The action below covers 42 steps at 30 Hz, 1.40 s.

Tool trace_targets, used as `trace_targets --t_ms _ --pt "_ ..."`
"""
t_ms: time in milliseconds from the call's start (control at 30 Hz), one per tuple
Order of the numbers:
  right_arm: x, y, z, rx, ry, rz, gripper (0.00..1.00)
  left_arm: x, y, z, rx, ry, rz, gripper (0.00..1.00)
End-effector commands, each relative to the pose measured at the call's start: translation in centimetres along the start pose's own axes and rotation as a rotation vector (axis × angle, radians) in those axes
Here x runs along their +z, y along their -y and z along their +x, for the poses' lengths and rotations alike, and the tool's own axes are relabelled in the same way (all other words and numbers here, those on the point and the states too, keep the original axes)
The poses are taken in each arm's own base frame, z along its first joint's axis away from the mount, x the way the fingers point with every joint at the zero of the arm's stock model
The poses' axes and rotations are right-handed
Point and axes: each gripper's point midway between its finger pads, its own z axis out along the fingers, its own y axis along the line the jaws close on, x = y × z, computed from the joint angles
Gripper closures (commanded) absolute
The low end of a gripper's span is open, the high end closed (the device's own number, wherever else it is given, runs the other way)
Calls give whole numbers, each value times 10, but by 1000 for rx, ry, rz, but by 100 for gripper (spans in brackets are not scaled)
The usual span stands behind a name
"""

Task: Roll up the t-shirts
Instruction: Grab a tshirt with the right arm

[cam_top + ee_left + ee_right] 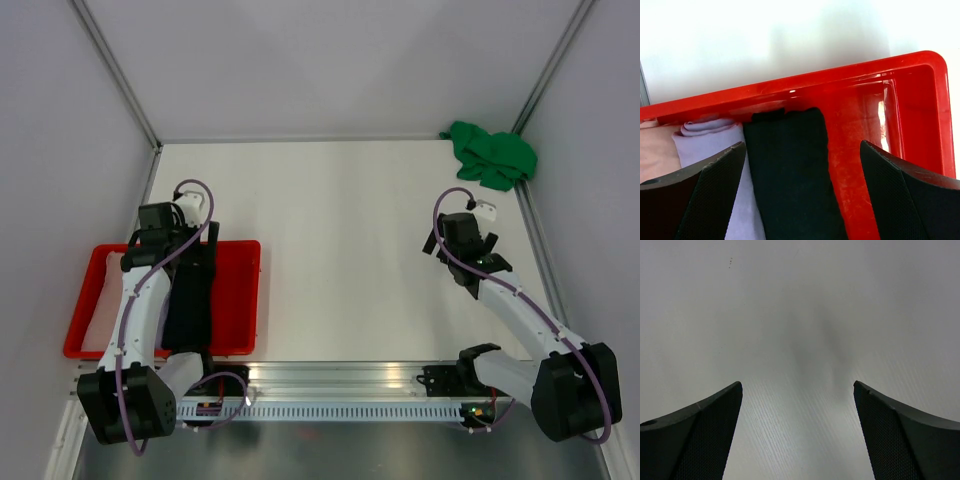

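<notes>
A bright green t-shirt (490,155) lies crumpled in the table's far right corner. In the red tray (840,72) at the left, three t-shirts lie rolled side by side: black (790,165), lavender (710,137) and pale pink (657,150). My left gripper (802,145) hovers open above the tray's far end. Its fingers straddle the black roll and touch nothing. My right gripper (797,385) stands open over bare white table, well short of the green shirt, which does not appear in the right wrist view.
The tray (245,300) sits at the table's left near side, close to the left wall. A metal rail (350,385) runs along the near edge between the arm bases. Grey walls with metal posts (115,75) close in the table.
</notes>
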Motion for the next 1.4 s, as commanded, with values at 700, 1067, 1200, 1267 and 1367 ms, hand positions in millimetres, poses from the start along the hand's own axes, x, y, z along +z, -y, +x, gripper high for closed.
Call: trace_targets --t_ms 700,1067,1200,1267,1367 --pt "281 -35 -193 321 -30 203 7 5 -2 -90 -40 122 87 0" --pt "330 -39 -150 402 -80 160 40 10 -6 -93 -49 94 78 0" --pt "337 -38 -131 439 -135 139 77 5 -9 -93 -45 100 58 0" --pt "335 -35 -134 450 -136 137 100 3 -10 -94 -42 103 51 0" --pt "324 -34 -150 433 -100 122 100 0 -11 -94 -36 108 44 0"
